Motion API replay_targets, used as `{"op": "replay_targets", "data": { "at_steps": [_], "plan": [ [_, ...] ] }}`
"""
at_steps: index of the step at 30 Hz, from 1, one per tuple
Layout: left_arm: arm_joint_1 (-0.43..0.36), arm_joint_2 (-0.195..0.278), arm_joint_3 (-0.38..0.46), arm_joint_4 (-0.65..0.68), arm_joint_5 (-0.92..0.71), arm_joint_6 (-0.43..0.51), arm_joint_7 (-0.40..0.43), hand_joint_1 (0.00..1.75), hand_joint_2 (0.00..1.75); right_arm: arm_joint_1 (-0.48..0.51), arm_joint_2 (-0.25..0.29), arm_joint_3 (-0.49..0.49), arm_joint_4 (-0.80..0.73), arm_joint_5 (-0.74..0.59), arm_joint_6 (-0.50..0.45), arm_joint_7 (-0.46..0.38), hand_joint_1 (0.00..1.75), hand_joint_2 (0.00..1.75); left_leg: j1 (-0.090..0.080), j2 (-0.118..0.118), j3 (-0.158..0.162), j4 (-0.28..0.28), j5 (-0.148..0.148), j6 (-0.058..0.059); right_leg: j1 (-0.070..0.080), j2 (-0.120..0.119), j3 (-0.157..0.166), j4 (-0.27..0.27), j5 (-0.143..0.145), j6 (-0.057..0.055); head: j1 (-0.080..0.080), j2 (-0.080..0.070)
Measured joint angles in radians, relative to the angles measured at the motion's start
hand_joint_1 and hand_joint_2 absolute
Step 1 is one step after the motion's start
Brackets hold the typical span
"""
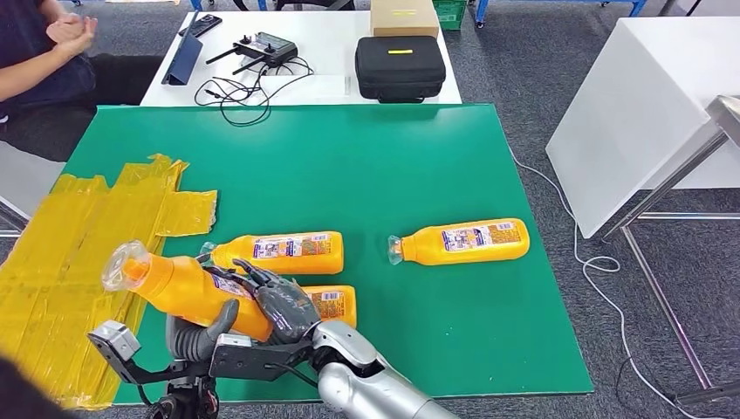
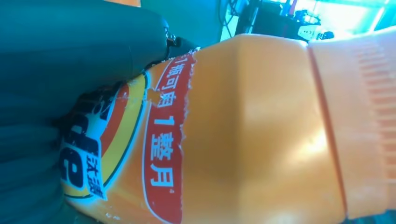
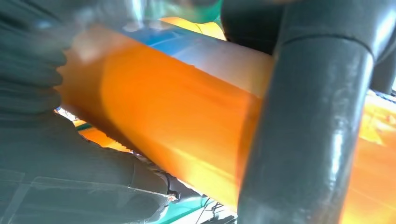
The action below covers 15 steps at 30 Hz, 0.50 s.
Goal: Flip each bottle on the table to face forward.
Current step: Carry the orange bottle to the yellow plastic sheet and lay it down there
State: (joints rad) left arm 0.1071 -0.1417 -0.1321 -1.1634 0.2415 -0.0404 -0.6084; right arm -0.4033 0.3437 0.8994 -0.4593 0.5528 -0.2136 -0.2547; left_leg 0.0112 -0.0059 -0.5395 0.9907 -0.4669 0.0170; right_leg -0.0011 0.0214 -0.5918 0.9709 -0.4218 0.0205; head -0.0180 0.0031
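Note:
Both my hands hold one orange bottle (image 1: 183,288) lifted over the table's near left, its clear cap pointing up and to the left. My left hand (image 1: 199,336) grips its lower end from below; my right hand (image 1: 281,301) wraps over its body. Close up, the left wrist view has the bottle's (image 2: 252,135) red and yellow label beside my left hand (image 2: 42,93). My right hand's thumb (image 3: 299,140) crosses the bottle (image 3: 163,126). Three more orange bottles lie on the green table (image 1: 366,157): one (image 1: 281,251) just beyond my hands, one (image 1: 336,304) partly hidden under my right hand, one (image 1: 464,242) to the right.
Crinkled yellow tape (image 1: 74,253) covers the table's left part. A person (image 1: 39,52) sits at the far left. Behind stands a white table with a controller (image 1: 266,48), cables, a black case (image 1: 400,67) and a cardboard box (image 1: 403,16). Another white table (image 1: 646,113) stands at the right.

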Motion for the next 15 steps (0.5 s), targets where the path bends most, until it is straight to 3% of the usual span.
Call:
{"op": "replay_targets", "data": {
  "at_steps": [3, 7, 12, 15],
  "plan": [
    [0.000, 0.004, 0.003, -0.014, -0.019, 0.019, 0.001, 1.75, 1.75, 0.001, 0.000, -0.007, 0.000, -0.006, 0.001, -0.010, 0.00, 0.00, 0.000, 0.000, 0.000, 0.000, 0.000, 0.000, 0.000, 0.000, 0.000, 0.000, 0.000, 0.000, 0.000, 0.000],
    [-0.002, 0.017, 0.031, -0.060, -0.136, 0.142, -0.009, 1.75, 1.75, 0.016, -0.013, -0.041, -0.022, -0.056, -0.002, -0.071, 0.00, 0.00, 0.000, 0.000, 0.000, 0.000, 0.000, 0.000, 0.000, 0.000, 0.000, 0.000, 0.000, 0.000, 0.000, 0.000],
    [-0.014, 0.074, 0.140, -0.142, -0.301, 0.244, 0.013, 1.75, 1.75, 0.069, -0.081, -0.144, -0.152, -0.116, 0.027, -0.123, 0.00, 0.00, 0.000, -0.002, 0.000, 0.000, 0.000, 0.000, 0.000, 0.000, 0.000, 0.000, 0.000, 0.000, 0.000, 0.000],
    [-0.057, 0.117, 0.202, -0.143, -0.450, 0.378, 0.010, 1.75, 1.75, 0.109, -0.119, -0.205, -0.222, -0.117, 0.043, -0.124, 0.00, 0.00, 0.000, -0.002, 0.000, 0.000, 0.000, 0.000, 0.000, 0.000, 0.000, 0.000, 0.000, 0.000, 0.000, 0.000]
  ]
}}
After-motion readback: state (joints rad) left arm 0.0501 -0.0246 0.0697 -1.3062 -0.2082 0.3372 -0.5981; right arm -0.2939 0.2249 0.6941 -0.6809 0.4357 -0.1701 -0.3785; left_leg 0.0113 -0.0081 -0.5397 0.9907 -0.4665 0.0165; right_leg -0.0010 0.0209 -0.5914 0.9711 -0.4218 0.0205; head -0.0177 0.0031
